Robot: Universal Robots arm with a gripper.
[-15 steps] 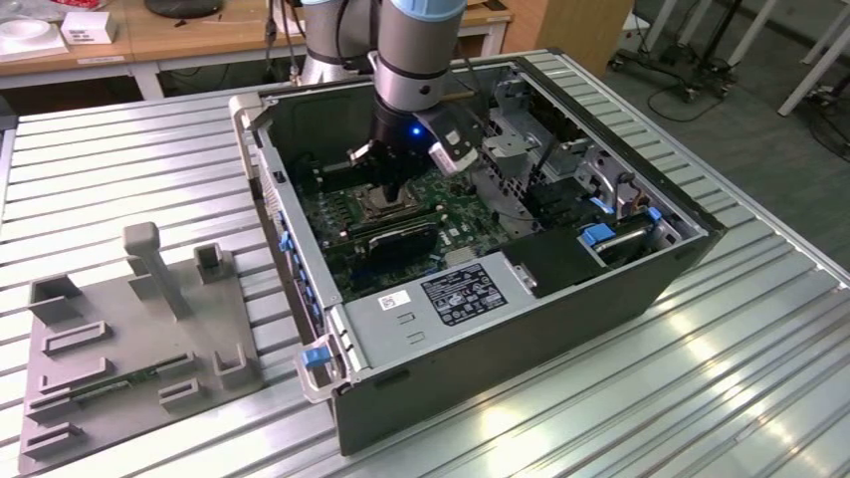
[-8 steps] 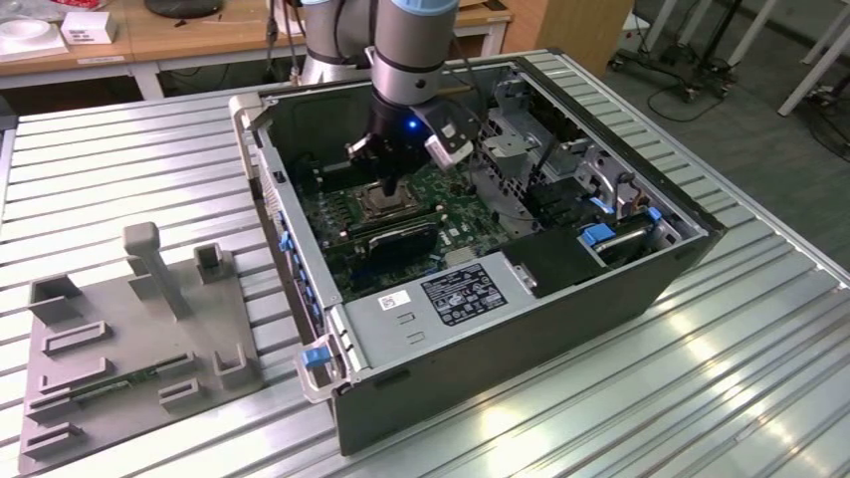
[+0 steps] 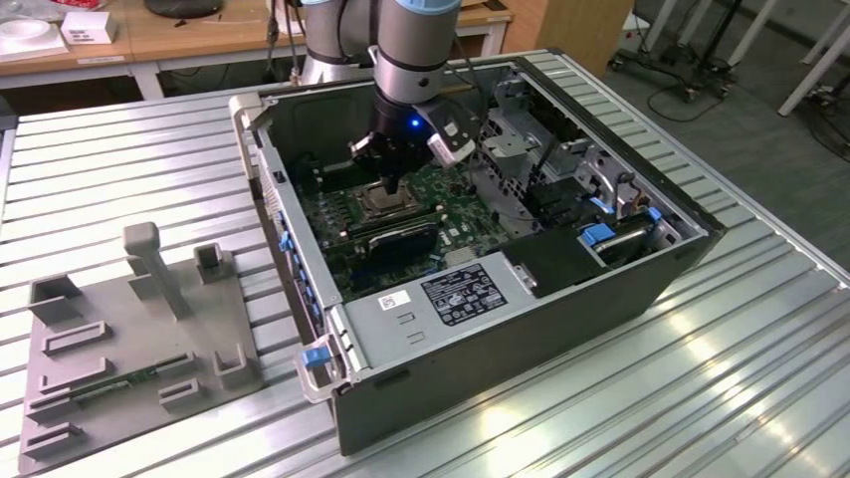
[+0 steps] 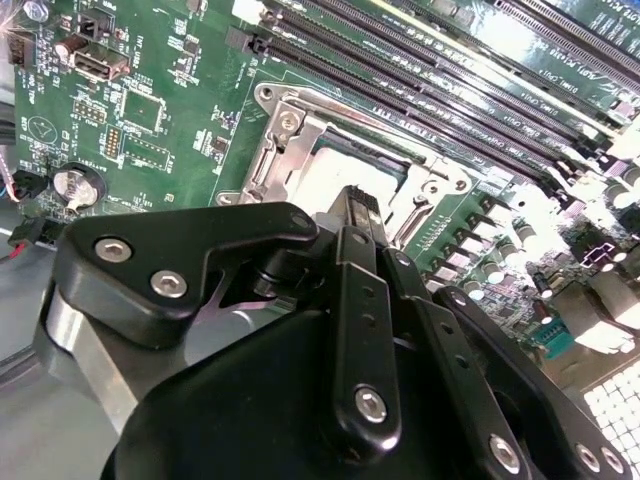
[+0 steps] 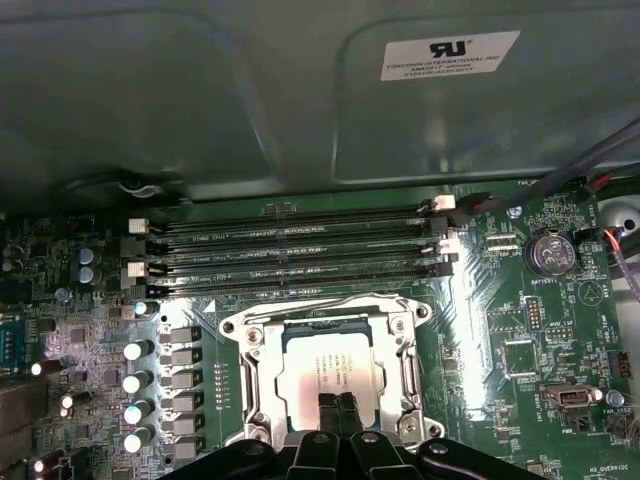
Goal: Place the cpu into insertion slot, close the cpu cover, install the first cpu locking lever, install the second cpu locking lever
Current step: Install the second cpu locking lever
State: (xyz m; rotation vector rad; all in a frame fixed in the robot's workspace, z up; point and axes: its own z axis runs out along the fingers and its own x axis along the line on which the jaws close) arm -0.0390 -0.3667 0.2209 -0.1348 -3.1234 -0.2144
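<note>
- We're looking at an open PC case point(image 3: 505, 299) lying on the slatted worktop point(image 3: 119, 179), arm reaching inside.
- The insertion slot point(image 5: 325, 372) is already holding the cpu point(image 5: 330, 365); we're guessing the cover is shut and both levers are still waiting.
- The claw point(image 5: 336, 412) is hanging clenched and empty, tips right at the chip.

Matt black metal gripper point(image 5: 337, 408); shiny silvery metal cpu cover point(image 5: 330, 325); glossy green motherboard point(image 5: 520, 330)

Ribbed metal table point(image 3: 743, 378) with open computer case point(image 3: 531, 329) and grey fixture tray point(image 3: 133, 349) side by side.
</note>
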